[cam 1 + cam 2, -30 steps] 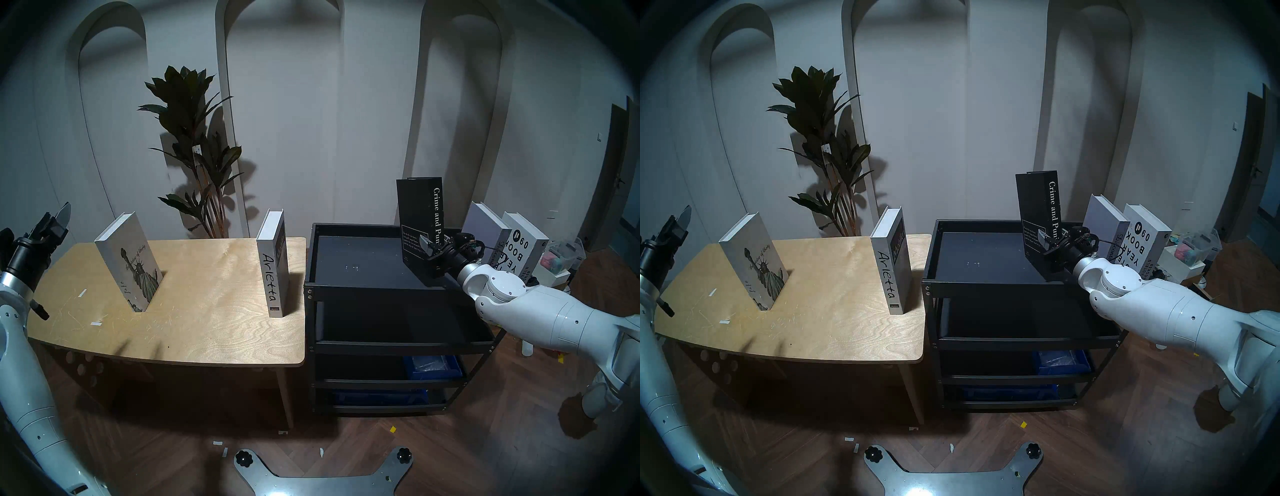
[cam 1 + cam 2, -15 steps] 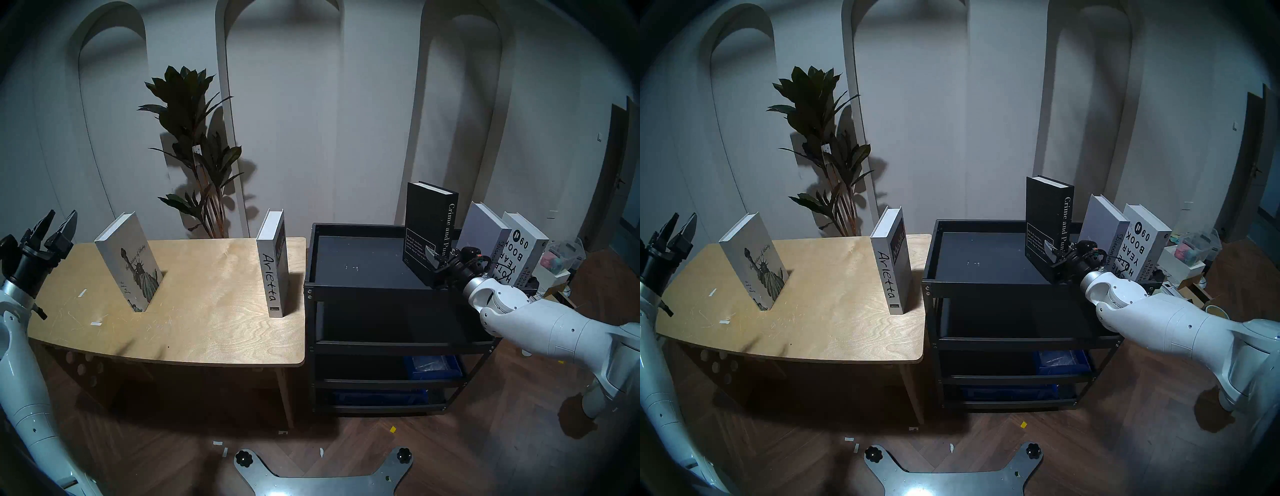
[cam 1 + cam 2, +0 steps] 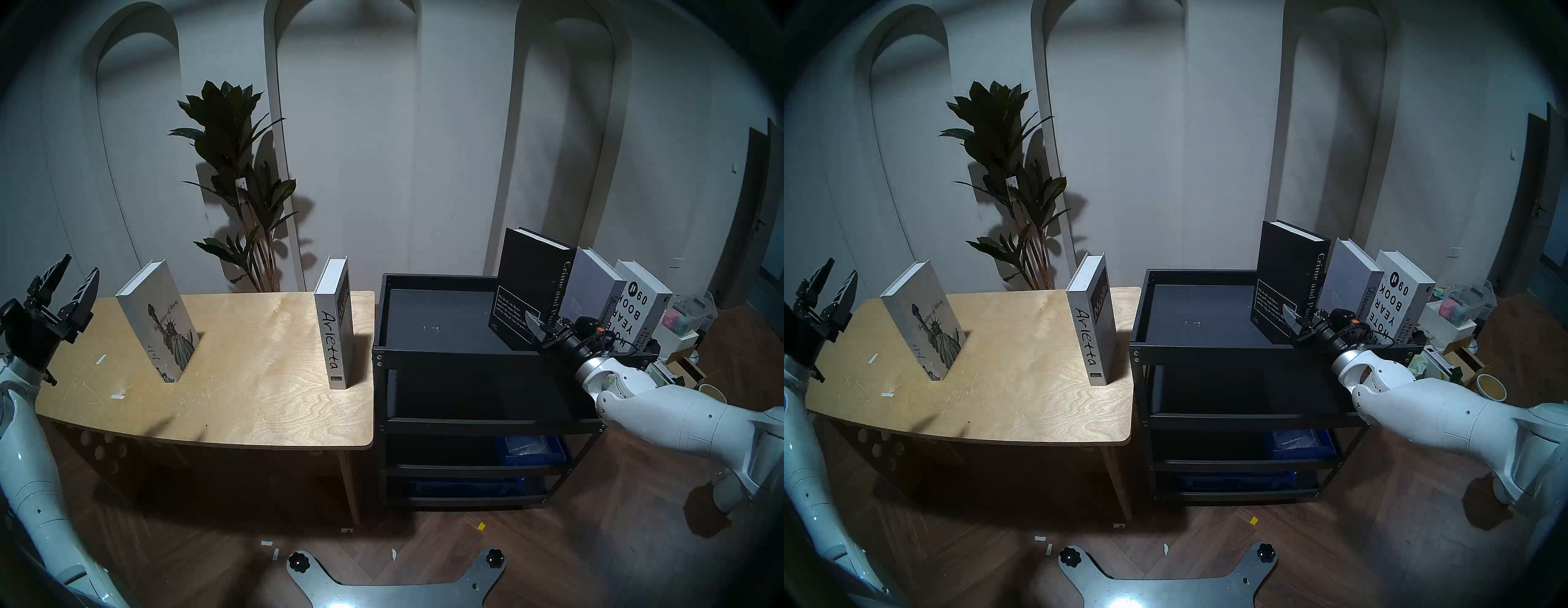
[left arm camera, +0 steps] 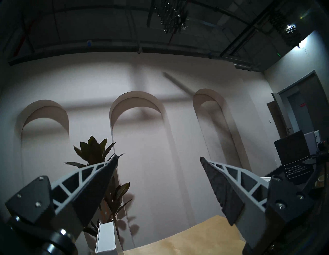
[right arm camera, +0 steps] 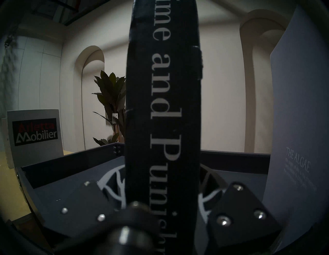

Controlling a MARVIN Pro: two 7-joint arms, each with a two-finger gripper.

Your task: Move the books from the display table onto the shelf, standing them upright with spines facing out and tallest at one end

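1. Right wrist view is showing the right gripper (image 5: 161,185) clamping the black "Crime and Punishment" book (image 5: 162,106) low on its spine, one finger on each cover, the spine filling the space between the jaws.
2. That book is standing in the top tray of the black trolley (image 3: 441,322), at its right end, tilting toward the grey "Discontent" book (image 3: 594,288) on the jaws' right; whether its base is resting fully on the tray floor cannot be told.
3. Its long axis is running near vertical, top leaning right, spine facing the robot.
4. Risk, as judged: because the grip is low, the tall book may be pivoting between the pads; letting go before it is plumb could let it topple left onto bare tray or push the neighbouring books, including the white "Yearbook" volume (image 3: 645,301).
5. Left gripper (image 3: 70,276) is hanging spread wide and empty, beyond the left edge of the plywood table (image 3: 254,382).
6. "Arietta" (image 3: 335,331) and the Statue of Liberty book (image 3: 157,318) are standing on that table, awaiting transfer.
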